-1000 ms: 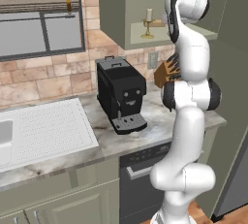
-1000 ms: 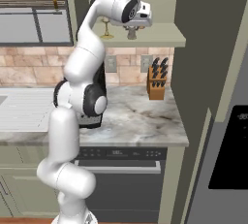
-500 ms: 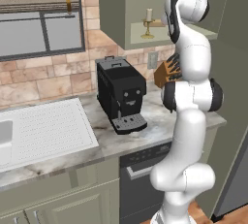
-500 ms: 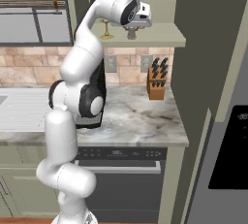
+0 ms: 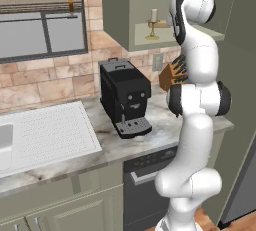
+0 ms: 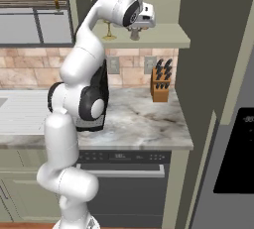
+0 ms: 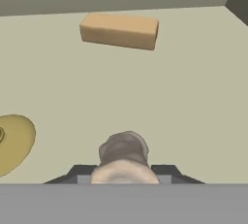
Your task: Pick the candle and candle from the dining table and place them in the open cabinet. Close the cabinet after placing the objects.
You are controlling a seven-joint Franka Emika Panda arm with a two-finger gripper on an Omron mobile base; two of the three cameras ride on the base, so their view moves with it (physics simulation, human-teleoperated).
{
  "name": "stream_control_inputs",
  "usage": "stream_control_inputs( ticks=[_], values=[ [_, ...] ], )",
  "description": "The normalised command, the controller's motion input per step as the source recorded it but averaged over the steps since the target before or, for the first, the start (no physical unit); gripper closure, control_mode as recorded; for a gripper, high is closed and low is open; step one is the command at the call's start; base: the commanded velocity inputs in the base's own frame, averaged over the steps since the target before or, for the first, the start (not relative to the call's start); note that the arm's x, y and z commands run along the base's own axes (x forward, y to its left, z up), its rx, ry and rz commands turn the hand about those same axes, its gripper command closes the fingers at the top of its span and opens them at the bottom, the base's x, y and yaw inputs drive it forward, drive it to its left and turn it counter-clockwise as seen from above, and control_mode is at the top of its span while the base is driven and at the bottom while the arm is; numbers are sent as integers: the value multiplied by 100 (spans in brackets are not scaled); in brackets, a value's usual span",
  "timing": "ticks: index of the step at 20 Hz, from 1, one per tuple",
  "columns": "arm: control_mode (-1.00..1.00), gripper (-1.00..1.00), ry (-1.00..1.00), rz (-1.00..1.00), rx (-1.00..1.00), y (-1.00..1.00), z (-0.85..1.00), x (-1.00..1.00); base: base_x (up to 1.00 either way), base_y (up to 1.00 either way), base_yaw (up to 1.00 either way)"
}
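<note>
The open cabinet (image 6: pixel 163 38) hangs above the counter, and my gripper (image 6: pixel 135 34) reaches into it just over the shelf. In the hand view the stubby pale-grey candle (image 7: pixel 123 151) sits between my fingertips, low over the cream shelf floor (image 7: pixel 184 97); the jaws are shut on it. The cream candle on its gold stemmed holder (image 5: pixel 153 23) stands on the same shelf, to the left of my hand (image 6: pixel 109 29). Its round gold foot (image 7: pixel 12 143) shows at the left edge of the hand view. The dining table is out of view.
A tan block (image 7: pixel 119 30) lies further back on the shelf. Below, on the marble counter (image 6: pixel 144 124), stand a black coffee machine (image 5: pixel 125 97) and a knife block (image 6: pixel 159 81). A drainboard and sink (image 5: pixel 40 135) lie to the left, and a tall dark panel (image 6: pixel 213 49) rises to the right.
</note>
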Motion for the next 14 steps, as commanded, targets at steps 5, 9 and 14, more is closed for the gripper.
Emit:
stream_control_inputs(
  ticks=[5,9,14],
  values=[
    [-100,-100,0,0,0,0,0,0,0,0,0],
    [-100,-100,0,0,0,0,0,0,0,0,0],
    [-100,-100,0,0,0,0,0,0,0,0,0]
  ],
)
